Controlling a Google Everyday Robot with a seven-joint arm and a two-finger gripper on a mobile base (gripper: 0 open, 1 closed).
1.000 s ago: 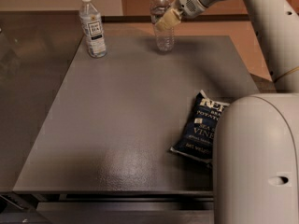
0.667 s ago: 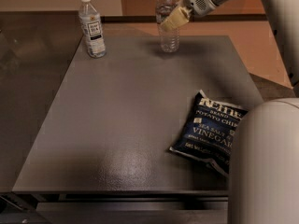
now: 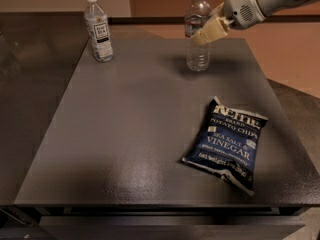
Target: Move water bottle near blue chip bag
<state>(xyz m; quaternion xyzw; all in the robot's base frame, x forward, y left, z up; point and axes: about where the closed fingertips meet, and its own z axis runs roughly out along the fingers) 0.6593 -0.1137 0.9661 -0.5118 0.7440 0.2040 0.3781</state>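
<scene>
The water bottle point(image 3: 198, 50), clear ribbed plastic with a white cap, stands upright at the back of the grey table, right of centre. My gripper point(image 3: 202, 33) comes in from the upper right and is shut on the bottle's upper body, one tan finger point(image 3: 211, 30) across its right side. The blue chip bag point(image 3: 227, 142), navy with white "Sea Salt & Vinegar" lettering, lies flat near the table's front right, well in front of the bottle.
A second bottle point(image 3: 98, 28) with a large white-and-black label stands at the table's back left. The grey table point(image 3: 125, 134) drops off at the front and right edges. A dark counter lies to the left.
The gripper and the water bottle have shifted right and slightly toward the front of the table. The arm part that hid the bag's right side has left the view, so the whole bag shows.
</scene>
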